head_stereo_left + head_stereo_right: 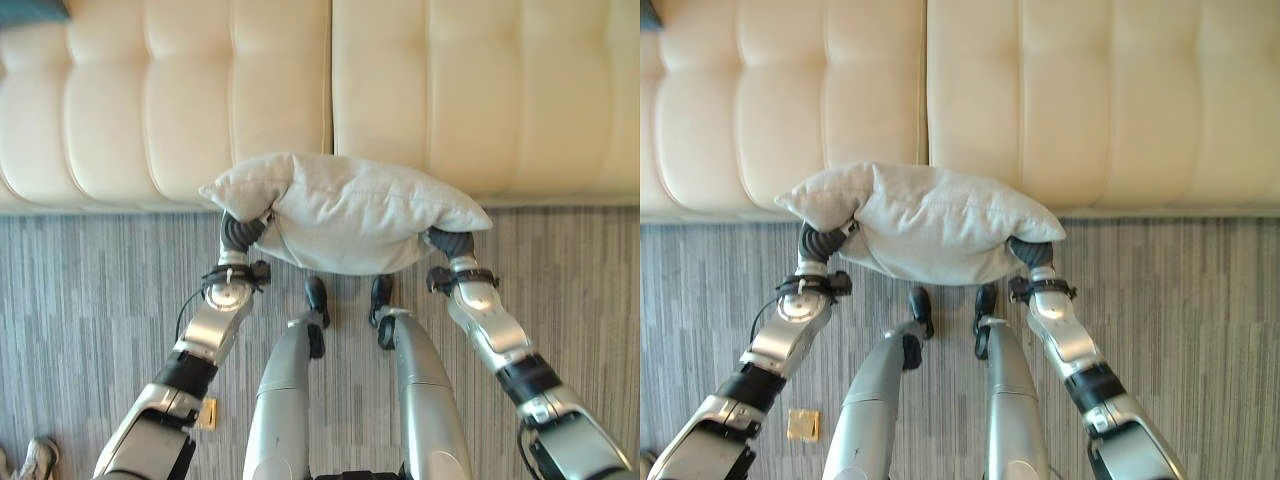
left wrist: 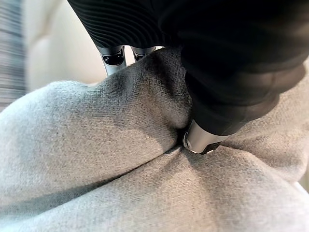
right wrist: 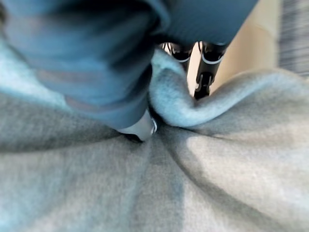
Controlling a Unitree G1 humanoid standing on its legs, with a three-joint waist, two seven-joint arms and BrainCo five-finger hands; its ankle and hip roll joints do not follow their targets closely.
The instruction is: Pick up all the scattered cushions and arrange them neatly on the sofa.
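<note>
Cushion point(image 1: 345, 212) is up off the floor point(image 1: 90, 270), carried between both my hands just in front of the sofa point(image 1: 430, 90). Long axis runs left-right, parallel to the sofa's front edge, far edge overlapping the seat front in the head views. Left hand point(image 2: 205, 137) grips the left end: thumb dug into the grey fabric, fingers point(image 2: 113, 58) wrapped over the far side, cloth bunched between them. Right hand point(image 3: 140, 128) mirrors it on the right end, thumb pressed in, fingers point(image 3: 205, 77) hooked past a fold. Both clamped on the cushion, neither nearer than the other; load looks centred. Sofa seat lies straight ahead, on the far side of the cushion. My read: next move is a plain forward push and lower, no rotation needed, release both ends together.
</note>
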